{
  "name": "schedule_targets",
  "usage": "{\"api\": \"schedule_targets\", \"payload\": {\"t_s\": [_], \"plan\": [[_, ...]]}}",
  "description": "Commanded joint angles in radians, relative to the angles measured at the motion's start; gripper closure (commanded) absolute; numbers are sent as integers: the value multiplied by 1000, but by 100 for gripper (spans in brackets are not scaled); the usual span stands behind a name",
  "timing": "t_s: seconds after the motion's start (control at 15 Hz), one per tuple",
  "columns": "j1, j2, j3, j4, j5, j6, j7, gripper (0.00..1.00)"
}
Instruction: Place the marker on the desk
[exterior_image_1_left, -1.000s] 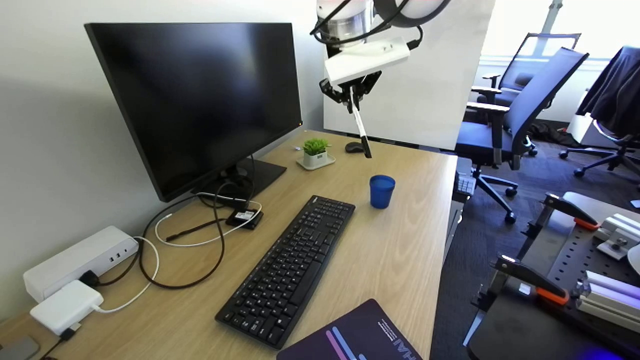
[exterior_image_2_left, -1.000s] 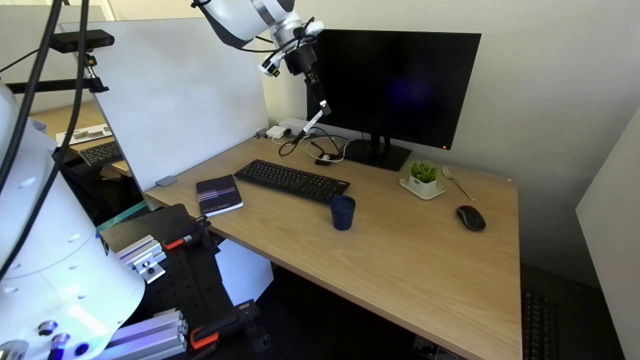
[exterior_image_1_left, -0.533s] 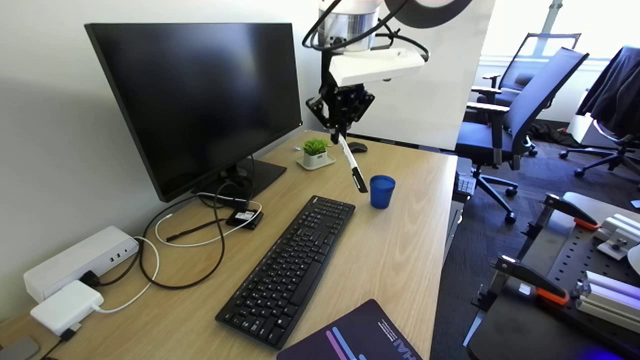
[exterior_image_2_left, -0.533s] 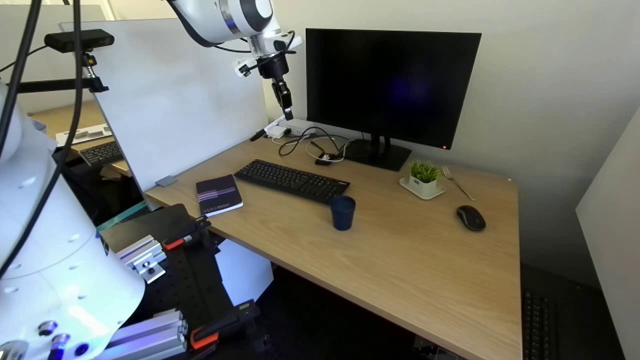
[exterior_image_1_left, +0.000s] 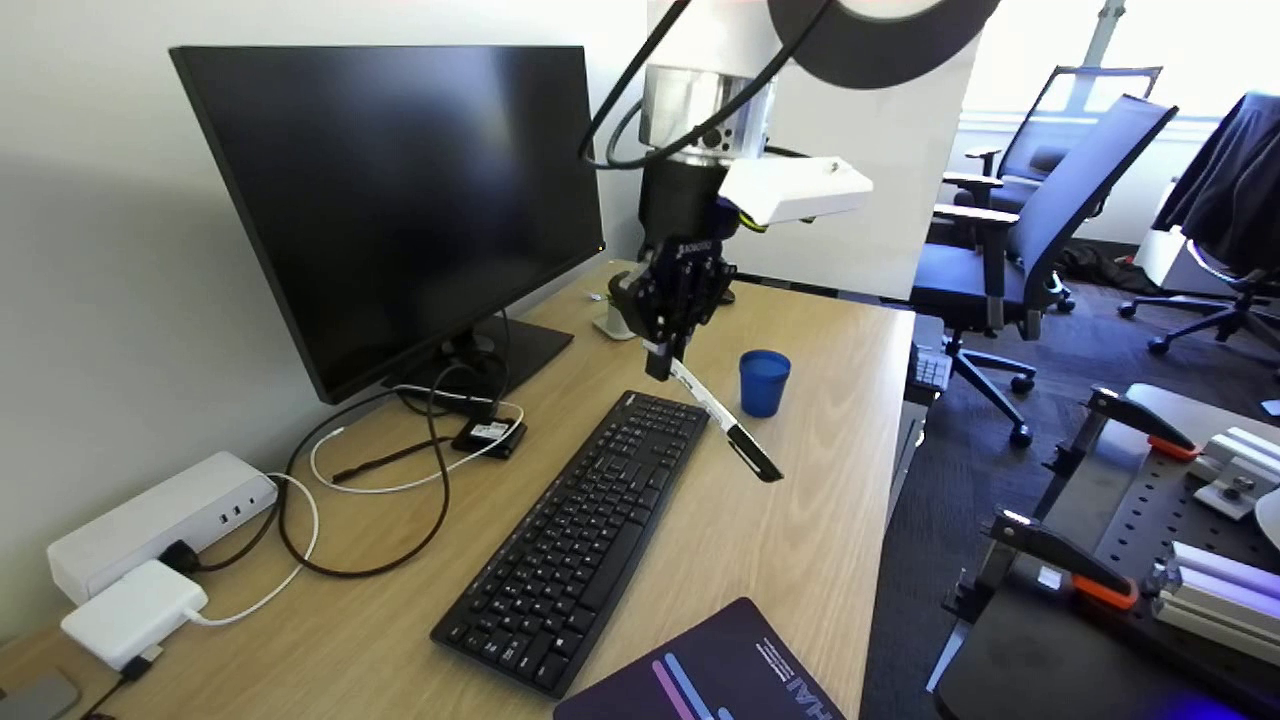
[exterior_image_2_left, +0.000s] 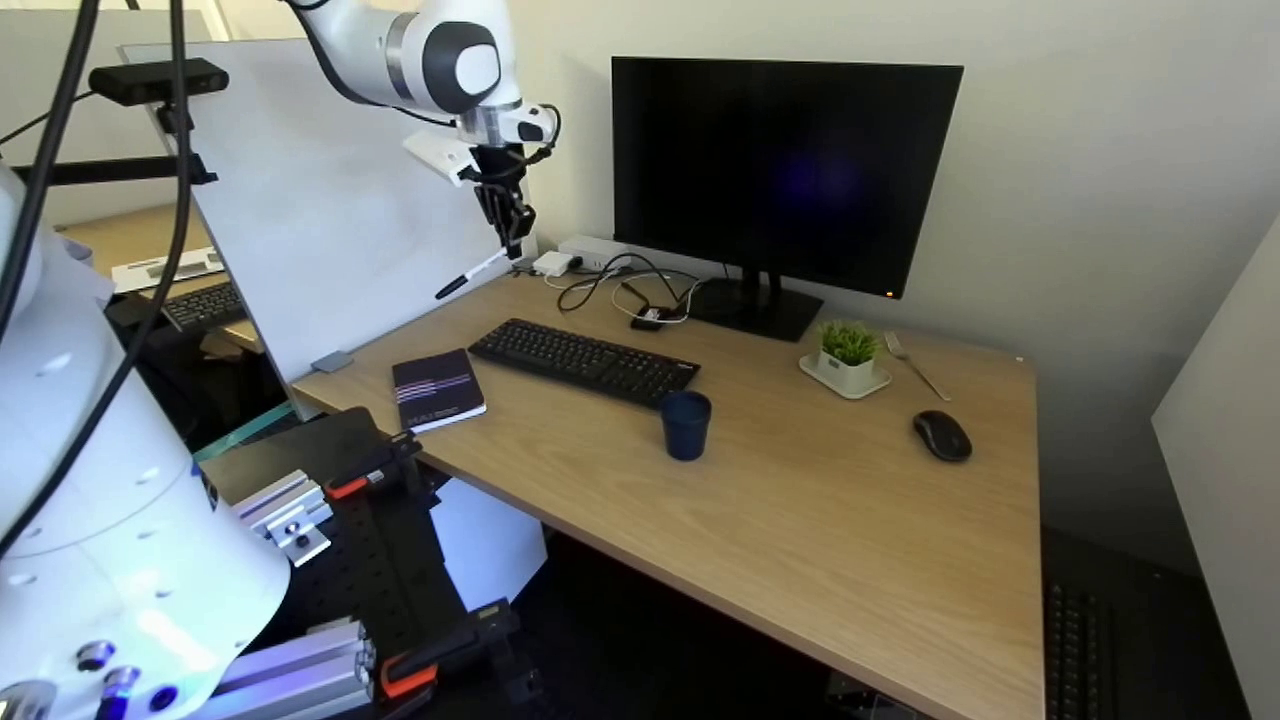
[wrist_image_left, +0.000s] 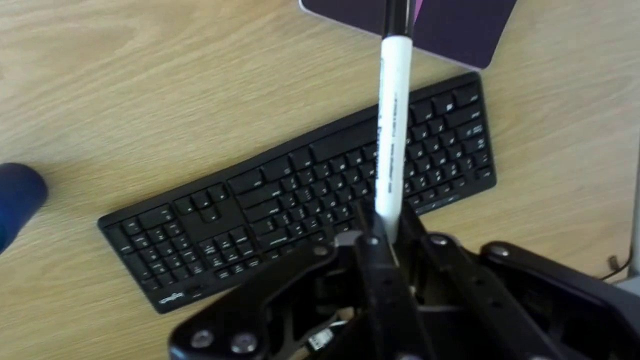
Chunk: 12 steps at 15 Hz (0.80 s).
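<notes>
The wood-coloured counter (exterior_image_2_left: 800, 525) carries a keyboard (wrist_image_left: 280, 200) below the claw (wrist_image_left: 390, 217), a notebook (exterior_image_2_left: 437, 386) and a cup (exterior_image_2_left: 686, 430) off to different sides, and, well apart from the claw, a tray (exterior_image_2_left: 816, 373), fork (exterior_image_2_left: 915, 367) and mouse (exterior_image_2_left: 942, 436)

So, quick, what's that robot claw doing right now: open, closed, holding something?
Gripper: closed, holding the marker by its white barrel.

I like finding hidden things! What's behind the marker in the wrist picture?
Behind the marker you can see the black keyboard, some of the desk and a dark purple notebook. The marker hides a thin strip of each, which can't be seen.
</notes>
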Motion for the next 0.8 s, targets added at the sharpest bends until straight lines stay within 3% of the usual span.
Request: {"api": "schedule_targets", "payload": {"t_s": [0.0,0.13,0.27,0.73], "plan": [[-65,17,94,-29,123,19,-269,97],[-85,42,119,-41,162,-6,-415,97],[-69,62,80,-53,168,-37,-533,97],[-58,202,-119,-6,-39,-22,-500,97]]}}
